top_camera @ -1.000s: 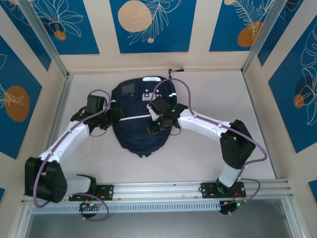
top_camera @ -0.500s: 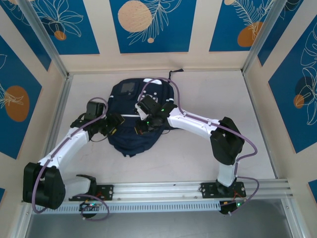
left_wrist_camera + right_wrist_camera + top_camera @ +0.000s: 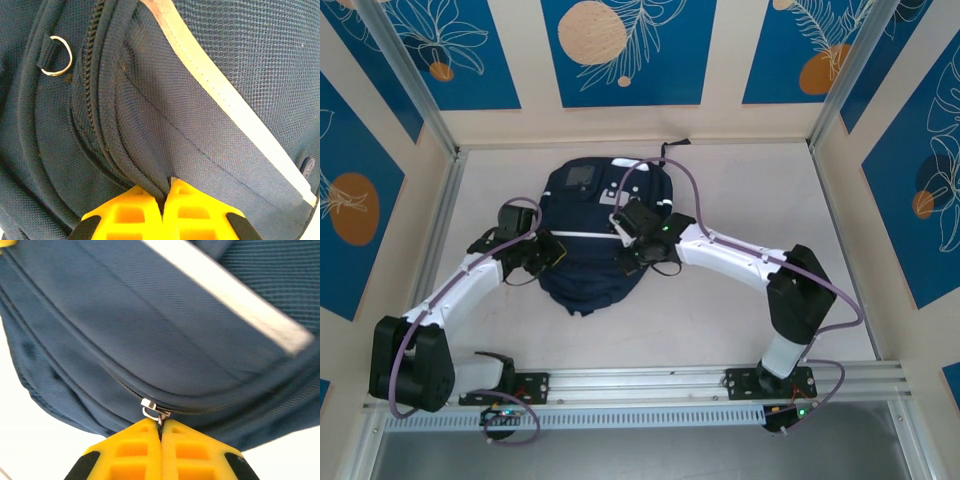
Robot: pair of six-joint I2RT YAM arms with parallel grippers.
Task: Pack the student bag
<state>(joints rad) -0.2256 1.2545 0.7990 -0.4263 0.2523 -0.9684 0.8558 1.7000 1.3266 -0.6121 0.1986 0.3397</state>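
The student bag [image 3: 590, 215], a large navy backpack with a white stripe, lies flat in the middle of the table. On its left side my left gripper [image 3: 552, 253] is shut, pinching a fold of the bag's fabric [image 3: 150, 165] beside the zipper seam between its yellow fingertips [image 3: 200, 210]. My right gripper [image 3: 628, 256] is shut on the bag's metal zipper pull [image 3: 155, 412] at the right of the lower half. The white stripe [image 3: 235, 100] runs diagonally in the left wrist view, and a small metal ring [image 3: 56, 55] hangs at the bag's edge.
Metal posts and patterned blue walls enclose the table [image 3: 750, 200] on three sides. The aluminium rail [image 3: 650, 385] with both arm bases runs along the near edge. A black strap end [image 3: 670, 148] pokes out behind the bag.
The left gripper has closed onto the bag's fabric. The right gripper, still shut on the zipper pull, swung left and then back slightly right, and the bag shifted leftward.
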